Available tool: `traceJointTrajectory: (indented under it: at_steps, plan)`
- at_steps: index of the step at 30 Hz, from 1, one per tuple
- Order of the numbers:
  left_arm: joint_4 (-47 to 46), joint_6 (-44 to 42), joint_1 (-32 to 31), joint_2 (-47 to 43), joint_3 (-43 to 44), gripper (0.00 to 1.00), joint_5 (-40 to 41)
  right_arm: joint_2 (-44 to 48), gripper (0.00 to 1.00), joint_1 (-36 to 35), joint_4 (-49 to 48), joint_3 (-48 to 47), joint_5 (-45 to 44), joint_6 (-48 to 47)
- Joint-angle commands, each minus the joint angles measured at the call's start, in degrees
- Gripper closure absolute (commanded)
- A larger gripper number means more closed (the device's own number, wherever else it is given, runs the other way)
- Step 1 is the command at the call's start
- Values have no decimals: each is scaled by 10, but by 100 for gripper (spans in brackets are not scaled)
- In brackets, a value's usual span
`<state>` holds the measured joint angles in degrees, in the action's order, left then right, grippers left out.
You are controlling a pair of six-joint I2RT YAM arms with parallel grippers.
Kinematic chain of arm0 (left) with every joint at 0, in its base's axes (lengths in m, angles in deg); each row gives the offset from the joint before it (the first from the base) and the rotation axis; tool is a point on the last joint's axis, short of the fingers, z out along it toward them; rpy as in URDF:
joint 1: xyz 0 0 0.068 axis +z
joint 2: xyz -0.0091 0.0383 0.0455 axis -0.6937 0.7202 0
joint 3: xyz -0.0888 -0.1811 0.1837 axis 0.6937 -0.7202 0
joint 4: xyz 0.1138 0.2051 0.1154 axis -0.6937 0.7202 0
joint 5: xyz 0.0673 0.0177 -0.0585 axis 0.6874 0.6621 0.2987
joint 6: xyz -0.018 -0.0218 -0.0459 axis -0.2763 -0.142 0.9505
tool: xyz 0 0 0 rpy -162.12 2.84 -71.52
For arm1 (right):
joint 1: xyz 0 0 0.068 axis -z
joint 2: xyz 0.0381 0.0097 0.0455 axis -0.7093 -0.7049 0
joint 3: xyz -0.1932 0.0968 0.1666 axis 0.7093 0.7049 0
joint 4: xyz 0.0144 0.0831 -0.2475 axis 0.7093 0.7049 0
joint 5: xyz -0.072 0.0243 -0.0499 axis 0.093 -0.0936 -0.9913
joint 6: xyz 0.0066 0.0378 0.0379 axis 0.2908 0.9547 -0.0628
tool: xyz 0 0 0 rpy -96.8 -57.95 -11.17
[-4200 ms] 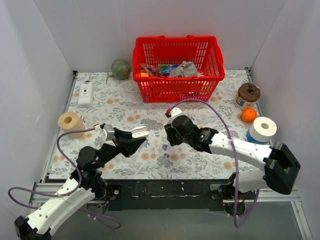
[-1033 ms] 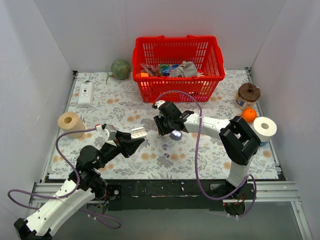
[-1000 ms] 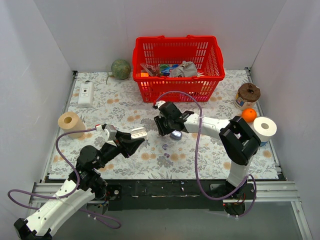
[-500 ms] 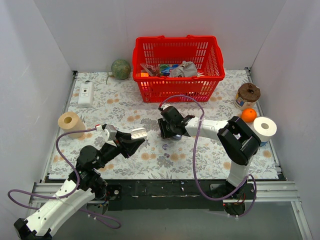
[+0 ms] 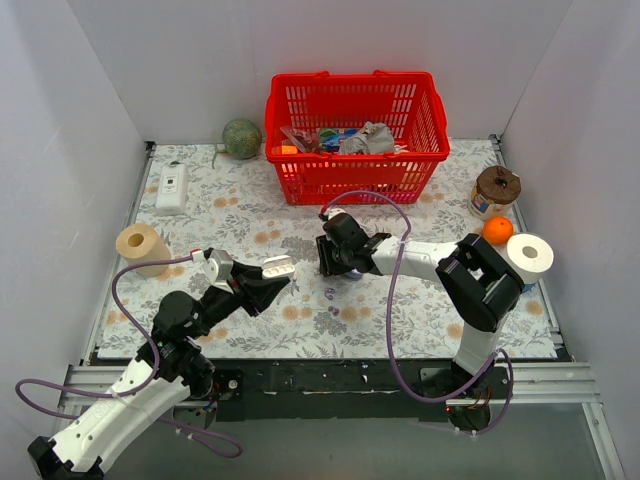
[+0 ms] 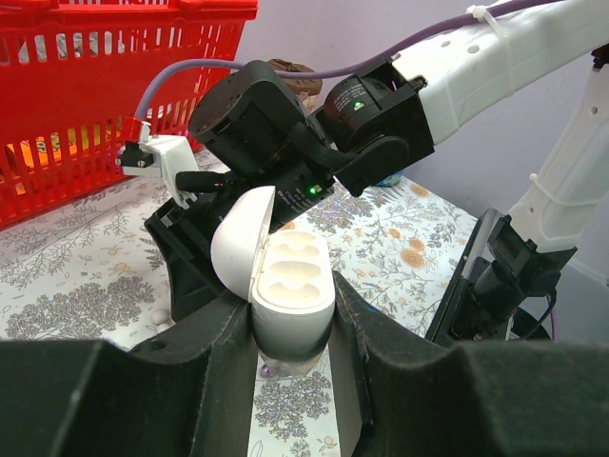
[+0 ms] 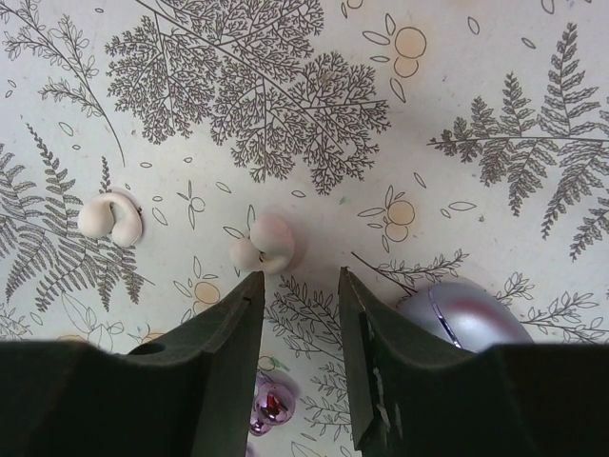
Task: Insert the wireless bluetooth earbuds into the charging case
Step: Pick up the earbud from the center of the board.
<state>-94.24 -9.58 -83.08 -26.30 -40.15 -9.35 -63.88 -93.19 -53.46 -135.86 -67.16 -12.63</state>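
Our left gripper [image 6: 290, 328] is clenched on the white case [image 6: 285, 271], holding it off the counter [image 5: 240, 210] with the lid swung back toward 10 o'clock and both wells facing up, empty. We judge it is offered this way so the other arm can drop a bud straight in. At mid-counter the right gripper [image 7: 300, 281] points down, released, with nothing pinched between its fingers. In its wrist view a white bud [image 7: 265, 245] lies on the counter just past the tips at 11 o'clock, and a second white bud [image 7: 111, 217] lies apart from it toward 9 o'clock. We read this as lining up on the nearer one, since the white pair suits the case in hand. A purple bud [image 7: 266, 405] lies on the counter under the gripper near 7 o'clock, and a lavender case [image 7: 463, 314] sits at 4 o'clock, touched by neither arm. By our count there are two cases, one white and one lavender. There are two white buds and one purple bud we are sure of; a second we cannot make out. Nothing is in the wells yet. Behind stands one red basket [image 5: 350, 175].
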Motion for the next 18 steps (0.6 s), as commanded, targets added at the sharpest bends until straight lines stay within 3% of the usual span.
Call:
traceJointTrajectory:
  at_steps: [1, 8, 18]
  plan:
    - [-6, 0, 0, -6, 15, 100, -7, 12, 55, 0, -20, -12, 6, 14]
    - [-3, -1, 1, -5, 18, 100, -8, -14, 66, 0, -6, -31, 21, -4]
    - [-4, -1, 1, -4, 18, 100, -9, -47, 71, 0, 16, -63, 51, -68]
